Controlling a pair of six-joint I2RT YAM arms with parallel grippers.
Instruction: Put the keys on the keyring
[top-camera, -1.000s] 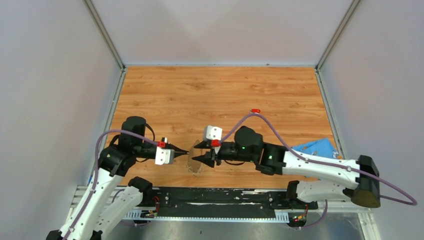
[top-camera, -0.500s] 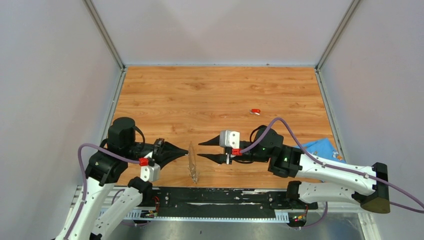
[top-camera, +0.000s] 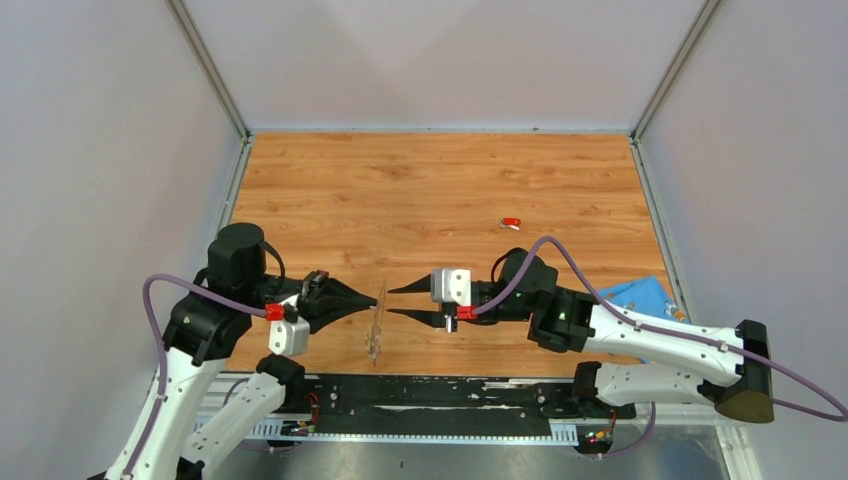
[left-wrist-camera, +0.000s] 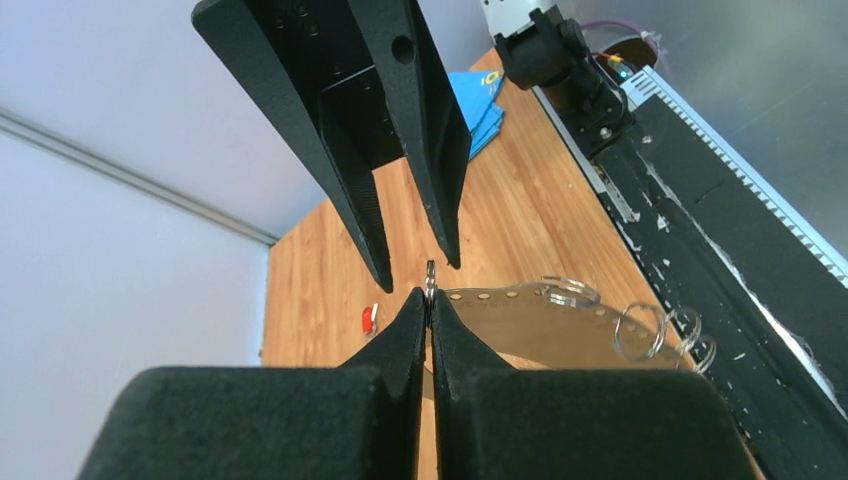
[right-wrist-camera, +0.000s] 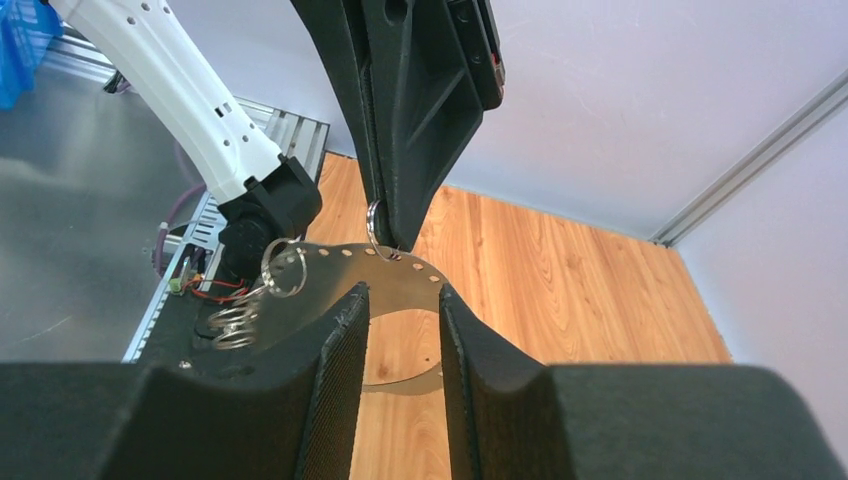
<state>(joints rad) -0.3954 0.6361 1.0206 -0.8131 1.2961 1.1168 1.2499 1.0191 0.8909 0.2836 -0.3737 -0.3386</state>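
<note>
Top view: left tool (top-camera: 370, 299) is pinched shut on the rim of the keyring (top-camera: 377, 330). The ring hangs edge-on, presented toward the right tool (top-camera: 390, 301), which faces it with jaws partly apart and empty. The red key (top-camera: 511, 222) lies well apart on the counter (top-camera: 440, 190); blue cloth (top-camera: 640, 295) at the right edge; blue key not made out. Left wrist: the tips clamp a small loop at the ring's perforated edge, likely to steady it. Right wrist: the ring stands just beyond the parted fingers (right-wrist-camera: 345, 330). Judgement: no key threaded; one must be fetched first.
</note>
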